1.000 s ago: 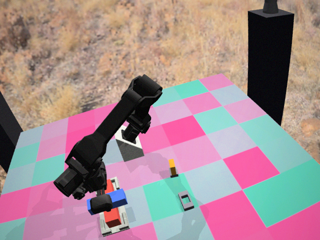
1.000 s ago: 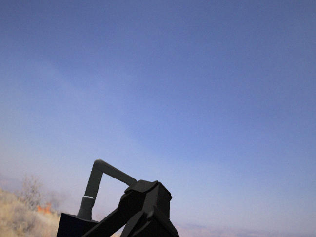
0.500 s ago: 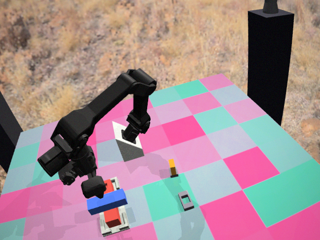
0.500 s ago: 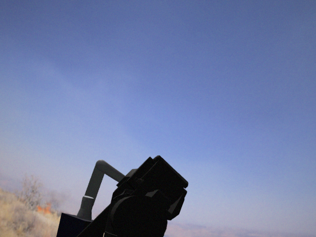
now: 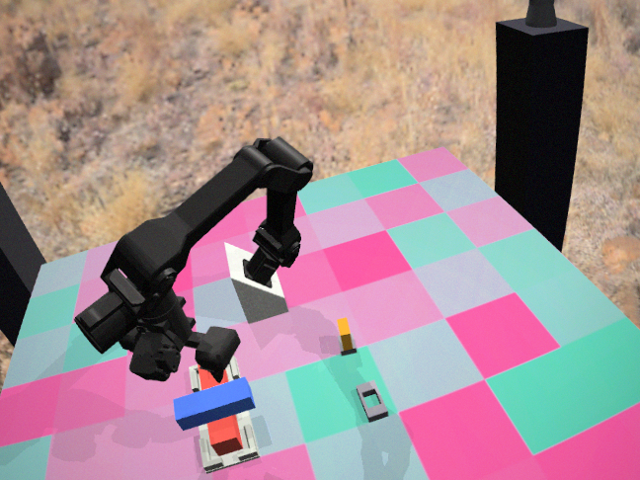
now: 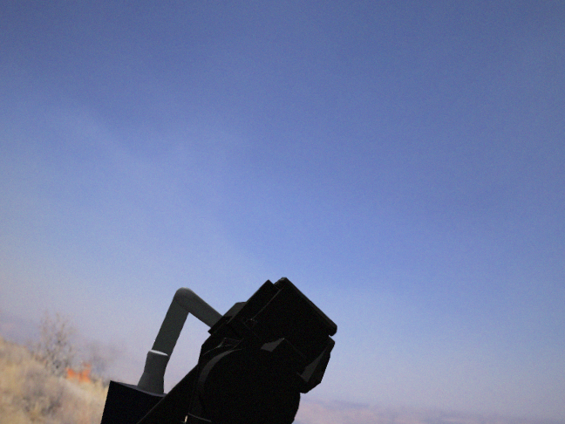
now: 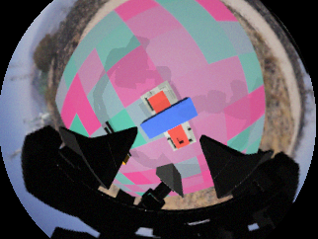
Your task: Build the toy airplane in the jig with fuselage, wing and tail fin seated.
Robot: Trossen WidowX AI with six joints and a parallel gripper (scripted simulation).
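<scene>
The top view shows us the red fuselage (image 5: 225,434) (image 7: 178,137) lying in the pale cradle (image 5: 207,448) (image 7: 190,140) at the near left, with the blue wing (image 5: 214,403) (image 7: 169,118) across its top. We judge the fuselage seated and the wing probably fitted, though its tab and socket are hidden. The tail fin remains: we take it to be the small orange upright piece (image 5: 344,327) (image 7: 126,159) standing to the right of the cradle, apart from the fuselage, beyond a grey rectangular frame (image 5: 380,409).

Our arm (image 5: 214,199) (image 6: 246,373) rises from its wedge-shaped mount (image 5: 264,304) (image 7: 170,174), reaches left over a high elbow, then bends down at the wrist. The gripper (image 5: 189,365) (image 7: 170,134) hangs near the far end of the cradle, its fingers wide apart with nothing between them. We would next clear the wing and head right for the fin.
</scene>
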